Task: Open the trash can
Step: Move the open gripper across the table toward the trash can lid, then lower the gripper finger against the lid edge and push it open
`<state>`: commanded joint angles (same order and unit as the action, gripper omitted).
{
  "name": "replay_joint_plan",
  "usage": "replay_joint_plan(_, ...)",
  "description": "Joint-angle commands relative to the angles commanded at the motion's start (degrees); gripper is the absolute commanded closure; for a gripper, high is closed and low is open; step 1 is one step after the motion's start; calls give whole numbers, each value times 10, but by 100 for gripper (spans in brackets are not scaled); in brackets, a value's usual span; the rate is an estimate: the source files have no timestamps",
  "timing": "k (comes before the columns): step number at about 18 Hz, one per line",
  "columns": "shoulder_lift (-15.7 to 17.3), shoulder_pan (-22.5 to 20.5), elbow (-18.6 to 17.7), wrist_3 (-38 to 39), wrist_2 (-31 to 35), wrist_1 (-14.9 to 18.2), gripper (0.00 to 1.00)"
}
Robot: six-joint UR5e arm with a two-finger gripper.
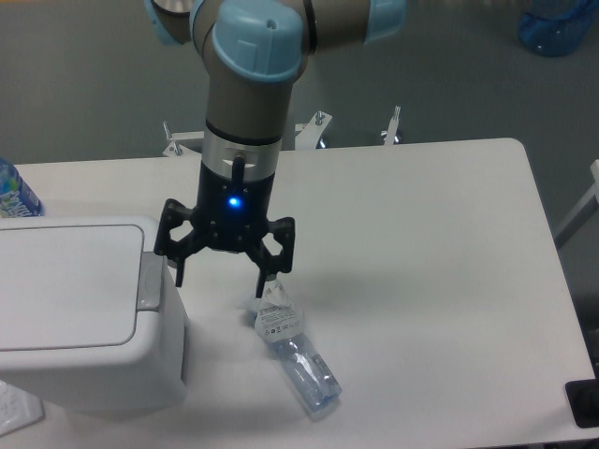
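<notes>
The trash can (75, 309) is a large white boxy bin at the left edge of the table, its flat lid down and a grey push strip (150, 279) along its right edge. My gripper (223, 281) hangs open just right of that strip, with nothing between its fingers. Its left fingertip (179, 277) is close beside the bin's right edge; whether it touches I cannot tell. The right fingertip (267, 287) hovers over the top of a crushed clear plastic bottle (292, 351) lying on the table.
A blue-labelled bottle (14, 195) stands behind the bin at the far left. A blue container (554, 23) sits on the floor at the top right. The white table (421, 262) ends at the right near x 600, with a black object (585, 402) at its lower right corner.
</notes>
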<state>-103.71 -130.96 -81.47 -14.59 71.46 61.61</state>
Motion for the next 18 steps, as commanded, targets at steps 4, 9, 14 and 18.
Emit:
replay_joint_plan(4,0,4,-2,2,0,0,0)
replay_joint_plan(9,0,11,-4,2,0,1,0)
replay_joint_plan(14,-2,12,-5,2,0,0,0)
replay_joint_plan(18,-3,12,-8,1,0,0,0)
